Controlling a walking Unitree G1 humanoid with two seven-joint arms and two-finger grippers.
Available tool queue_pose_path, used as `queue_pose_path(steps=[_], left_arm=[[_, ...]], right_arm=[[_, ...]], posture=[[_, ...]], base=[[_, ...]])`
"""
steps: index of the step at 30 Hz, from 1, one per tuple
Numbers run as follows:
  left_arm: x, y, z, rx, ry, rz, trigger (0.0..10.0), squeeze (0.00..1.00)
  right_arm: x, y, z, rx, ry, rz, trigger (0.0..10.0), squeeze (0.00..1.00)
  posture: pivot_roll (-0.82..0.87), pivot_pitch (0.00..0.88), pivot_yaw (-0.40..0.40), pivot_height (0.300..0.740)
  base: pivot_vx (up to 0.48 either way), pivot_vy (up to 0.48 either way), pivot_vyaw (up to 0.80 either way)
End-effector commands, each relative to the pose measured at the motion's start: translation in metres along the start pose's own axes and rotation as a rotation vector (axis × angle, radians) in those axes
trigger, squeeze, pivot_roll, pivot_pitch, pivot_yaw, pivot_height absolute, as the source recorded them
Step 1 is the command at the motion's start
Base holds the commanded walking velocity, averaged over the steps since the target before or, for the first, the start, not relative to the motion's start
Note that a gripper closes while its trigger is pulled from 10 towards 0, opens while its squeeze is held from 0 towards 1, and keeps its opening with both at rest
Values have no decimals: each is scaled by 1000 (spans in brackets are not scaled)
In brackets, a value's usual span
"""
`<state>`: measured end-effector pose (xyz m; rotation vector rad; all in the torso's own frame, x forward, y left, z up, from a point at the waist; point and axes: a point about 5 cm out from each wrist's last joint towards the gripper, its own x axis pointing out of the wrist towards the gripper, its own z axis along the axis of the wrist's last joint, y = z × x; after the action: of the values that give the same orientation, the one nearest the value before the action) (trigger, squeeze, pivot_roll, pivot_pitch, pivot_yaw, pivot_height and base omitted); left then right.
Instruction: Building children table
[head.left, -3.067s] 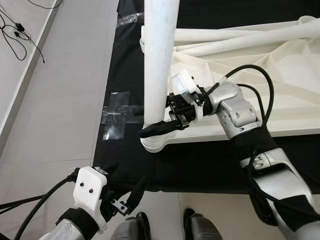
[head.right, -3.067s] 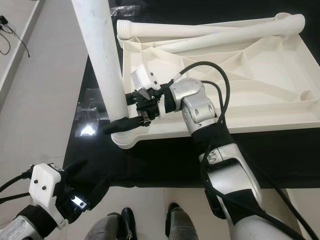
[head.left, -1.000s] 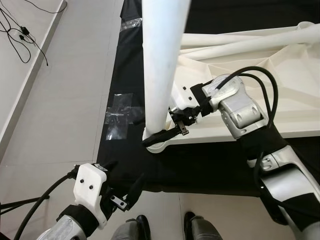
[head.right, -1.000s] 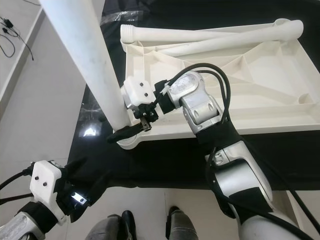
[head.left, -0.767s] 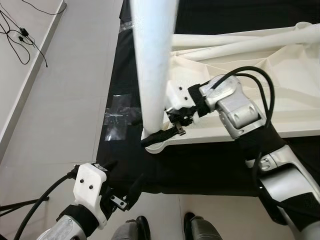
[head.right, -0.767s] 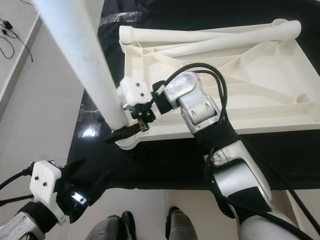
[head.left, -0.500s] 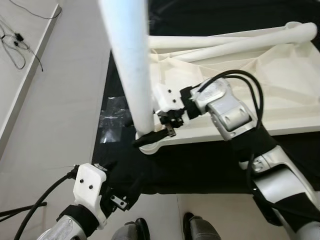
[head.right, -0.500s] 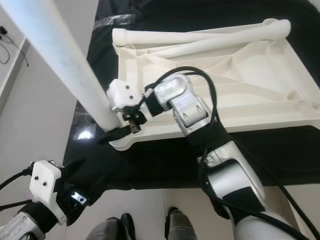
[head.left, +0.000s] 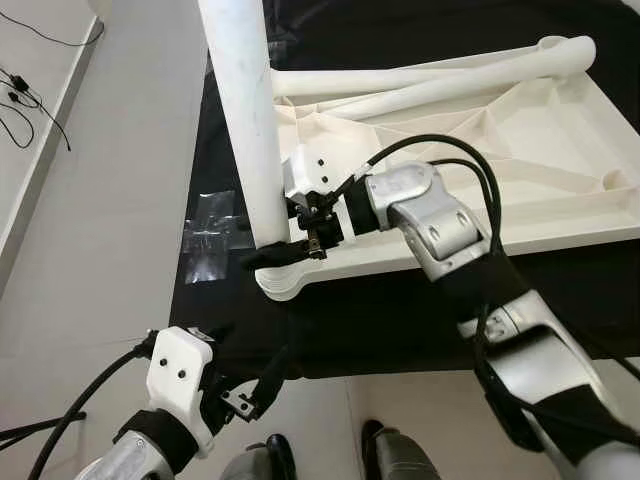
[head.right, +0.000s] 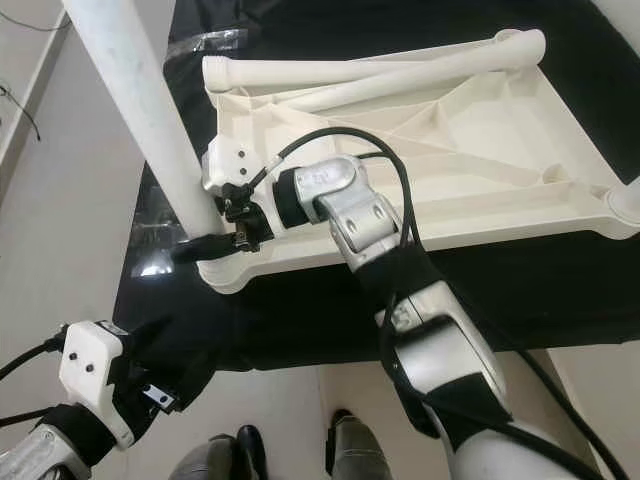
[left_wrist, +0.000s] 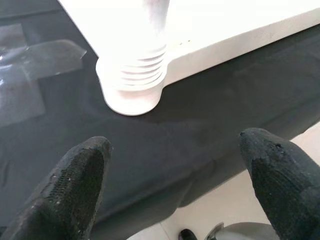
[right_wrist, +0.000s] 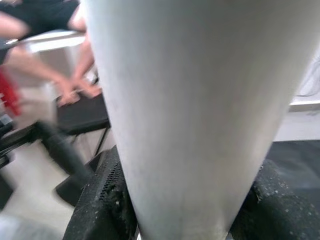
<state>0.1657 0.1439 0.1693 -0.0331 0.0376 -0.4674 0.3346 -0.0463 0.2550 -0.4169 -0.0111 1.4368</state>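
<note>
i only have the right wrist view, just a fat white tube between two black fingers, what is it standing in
Observer: The table leg stands upright in the corner socket of the upturned white tabletop, which lies on a black cloth.
Operator: is the thread in yet
Observer: Not fully. In the left wrist view, ribbed thread shows above the socket rim.
Operator: where's my other arm
Observer: The left gripper hangs low by the near edge of the cloth, fingers open, holding nothing.
Operator: any more legs around
Observer: Two more legs lie across the far side of the tabletop.
</note>
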Motion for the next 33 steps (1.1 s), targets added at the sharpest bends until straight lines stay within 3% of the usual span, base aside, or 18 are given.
queue_pose_path(steps=[1, 2, 4, 5, 6, 9, 10, 14, 17, 19, 26, 29, 33], left_arm=[[-4, -2, -3, -21, 23, -2, 10000, 0], [-4, -2, -3, -21, 23, -2, 10000, 0], [-4, -2, -3, -17, 23, 3, 10000, 0], [-4, -2, -3, -17, 23, 3, 10000, 0], [-4, -1, -2, -12, 20, 10, 10000, 0], [-4, -1, -2, -12, 20, 10, 10000, 0], [-4, -1, -2, -11, 19, 12, 10000, 0], [-2, 3, -2, -1, 12, 35, 10000, 0], [0, 8, 1, 27, -2, 62, 10000, 0], [2, 23, 8, 69, -38, 141, 10000, 0], [4, 37, 16, 132, -63, 186, 10000, 0], [11, 54, 42, 214, -153, 219, 10000, 0], [18, 61, 66, 274, -234, 215, 10000, 0]], right_arm=[[-9, 11, -73, 253, 235, -273, 10000, 0], [-9, 11, -73, 253, 235, -273, 10000, 0], [-8, 26, -81, 192, 262, -552, 10000, 0], [-8, 26, -81, 192, 262, -552, 10000, 0], [-2, 63, -83, 184, 262, -671, 10000, 0], [-2, 63, -83, 184, 262, -671, 10000, 0], [-1, 72, -83, 192, 257, -677, 10000, 0], [12, 59, -81, 104, 271, -747, 10000, 0], [12, 53, -83, 103, 275, -768, 10000, 0], [8, 41, -84, 127, 280, -805, 10000, 0], [6, 35, -81, 154, 272, -836, 10000, 0], [5, 20, -71, 207, 180, -803, 10000, 0], [3, 11, -65, 189, 141, -797, 10000, 0]], posture=[[-35, 379, 31, 740], [-35, 379, 31, 740], [-26, 376, 21, 740], [-26, 376, 21, 740], [-19, 375, 22, 740], [-19, 375, 22, 740], [-19, 375, 22, 740], [-12, 336, 35, 740], [-10, 326, 32, 740], [-10, 308, 31, 740], [-13, 295, 33, 740], [-17, 263, 35, 740], [-19, 258, 35, 740]], base=[[0, 0, 0], [0, 0, 0], [0, 0, 0], [0, 0, 0], [0, 0, 0], [0, 0, 0], [0, 0, 0], [0, 0, 0], [0, 0, 0], [0, 0, 0], [0, 0, 0], [0, 0, 0], [0, 0, 0]])
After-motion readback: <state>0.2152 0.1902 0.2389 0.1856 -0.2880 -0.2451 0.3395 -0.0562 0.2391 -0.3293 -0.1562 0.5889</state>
